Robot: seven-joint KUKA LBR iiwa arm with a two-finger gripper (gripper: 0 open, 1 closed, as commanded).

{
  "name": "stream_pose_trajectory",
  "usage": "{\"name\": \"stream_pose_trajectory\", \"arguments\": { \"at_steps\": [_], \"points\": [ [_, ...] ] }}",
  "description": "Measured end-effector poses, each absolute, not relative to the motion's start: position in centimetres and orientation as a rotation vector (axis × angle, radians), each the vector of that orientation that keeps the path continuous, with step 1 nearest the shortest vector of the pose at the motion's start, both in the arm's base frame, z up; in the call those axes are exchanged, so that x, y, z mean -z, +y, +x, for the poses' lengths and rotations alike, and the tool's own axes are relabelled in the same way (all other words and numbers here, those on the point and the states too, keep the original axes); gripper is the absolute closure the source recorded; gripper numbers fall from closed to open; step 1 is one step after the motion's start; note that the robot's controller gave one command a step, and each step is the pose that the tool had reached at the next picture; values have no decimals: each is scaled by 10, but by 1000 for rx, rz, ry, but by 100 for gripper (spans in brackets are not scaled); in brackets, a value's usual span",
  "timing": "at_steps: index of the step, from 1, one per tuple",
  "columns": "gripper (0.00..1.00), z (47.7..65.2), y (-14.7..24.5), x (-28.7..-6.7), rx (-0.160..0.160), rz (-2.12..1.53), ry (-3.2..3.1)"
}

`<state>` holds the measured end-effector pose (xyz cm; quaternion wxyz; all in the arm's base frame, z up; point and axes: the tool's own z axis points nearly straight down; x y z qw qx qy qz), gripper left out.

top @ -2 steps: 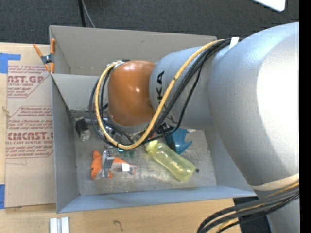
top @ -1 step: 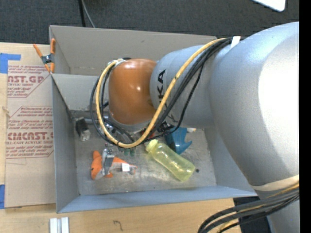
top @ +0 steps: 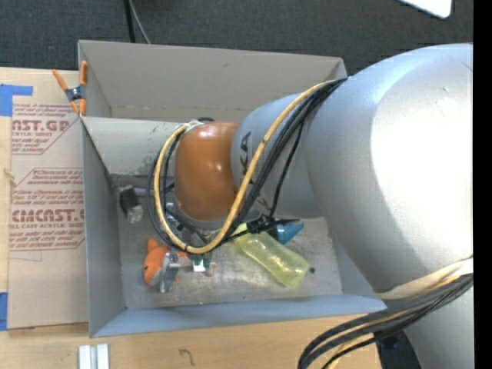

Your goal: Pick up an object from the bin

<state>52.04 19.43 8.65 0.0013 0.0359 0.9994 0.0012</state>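
Since the orange piece (top: 154,260) lies front left in the bin (top: 104,271), just beside the gripper (top: 191,264), I would centre over it before closing. Whether the gripper is open or closed I cannot tell. Steer clear of the yellow bottle (top: 273,260) to its right.

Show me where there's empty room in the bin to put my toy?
Bare bin floor runs along the near wall, between the orange thing and the yellow-green piece. Another bare strip lies left, below the small dark thing. Under the arm's orange cover it's crowded.
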Motion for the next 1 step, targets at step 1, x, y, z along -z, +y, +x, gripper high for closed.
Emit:
{"name": "stream_pose_trajectory", "arguments": {
  "at_steps": [1],
  "points": [
    [0,518,190,-87,-1,161,3140]
  ]
}}
